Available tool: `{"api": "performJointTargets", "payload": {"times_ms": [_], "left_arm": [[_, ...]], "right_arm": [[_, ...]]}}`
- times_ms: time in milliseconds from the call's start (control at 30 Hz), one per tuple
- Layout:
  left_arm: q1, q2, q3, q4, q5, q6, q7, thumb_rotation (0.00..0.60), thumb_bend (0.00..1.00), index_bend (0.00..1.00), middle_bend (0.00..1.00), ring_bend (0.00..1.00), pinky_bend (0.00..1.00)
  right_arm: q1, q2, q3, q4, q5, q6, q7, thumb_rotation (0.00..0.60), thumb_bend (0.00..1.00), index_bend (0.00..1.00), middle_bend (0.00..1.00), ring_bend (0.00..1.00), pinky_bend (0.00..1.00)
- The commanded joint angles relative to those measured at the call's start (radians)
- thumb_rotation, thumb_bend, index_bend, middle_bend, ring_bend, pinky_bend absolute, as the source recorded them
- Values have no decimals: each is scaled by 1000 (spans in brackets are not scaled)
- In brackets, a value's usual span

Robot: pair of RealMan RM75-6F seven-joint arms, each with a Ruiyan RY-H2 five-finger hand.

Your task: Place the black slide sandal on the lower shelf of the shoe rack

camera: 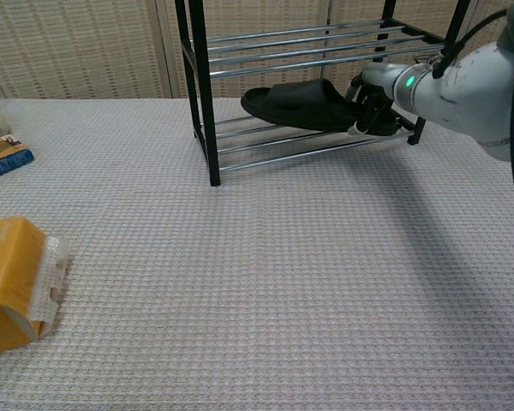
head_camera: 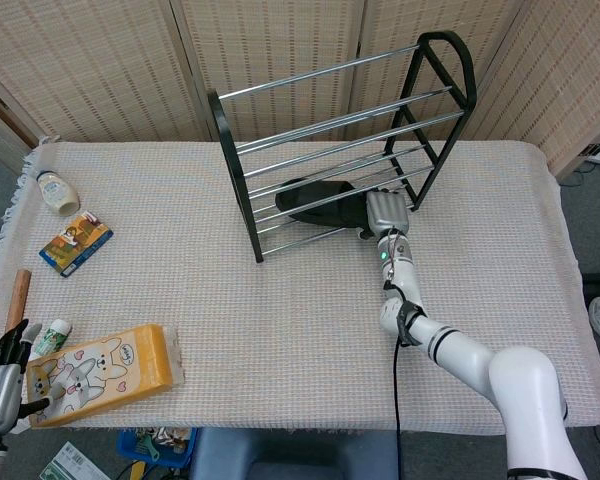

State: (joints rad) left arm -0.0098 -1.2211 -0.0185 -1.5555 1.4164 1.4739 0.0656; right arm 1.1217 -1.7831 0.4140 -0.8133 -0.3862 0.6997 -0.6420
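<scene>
The table (head_camera: 310, 330) carried a black-framed shoe rack (head_camera: 340, 140) with chrome rails. The right hand (head_camera: 385, 213) reached in from the rack's open front, its fingers (camera: 360, 92) closed around the heel end of the black slide sandal (camera: 295, 104), which sat among the lower shelf rails. At the near left corner, the left hand (head_camera: 2, 375) rested with fingers spread, beside a yellow packet (head_camera: 100, 375).
</scene>
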Motion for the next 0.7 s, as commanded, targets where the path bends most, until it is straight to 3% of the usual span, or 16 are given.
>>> {"api": "performJointTargets", "payload": {"times_ms": [33, 267, 367, 467, 533, 700], "left_arm": [[2, 3, 1, 2, -2, -2, -5, 600, 244, 88, 0, 0, 172], [4, 11, 9, 11, 3, -11, -33, 600, 244, 88, 0, 0, 171], [6, 10, 8, 15, 2, -10, -38, 600, 243, 88, 0, 0, 172], [6, 9, 9, 17, 3, -11, -40, 600, 244, 88, 0, 0, 171], [6, 7, 9, 19, 3, -13, -40, 600, 244, 88, 0, 0, 171], [2, 3, 9, 19, 9, -17, -38, 600, 243, 88, 0, 0, 171]], "right_arm": [[16, -17, 9, 18, 15, -15, -3, 600, 608, 0, 174, 197, 354], [25, -38, 20, 46, -10, -31, 50, 600, 567, 0, 114, 111, 271], [23, -42, 19, 54, -22, -39, 67, 600, 421, 0, 82, 66, 223], [15, -34, 16, 44, -41, -45, 86, 600, 173, 0, 36, 19, 182], [2, -18, 7, 20, -68, -47, 104, 600, 68, 0, 19, 0, 158], [-39, 34, -38, -48, -132, -18, 108, 600, 63, 0, 26, 0, 158]]}}
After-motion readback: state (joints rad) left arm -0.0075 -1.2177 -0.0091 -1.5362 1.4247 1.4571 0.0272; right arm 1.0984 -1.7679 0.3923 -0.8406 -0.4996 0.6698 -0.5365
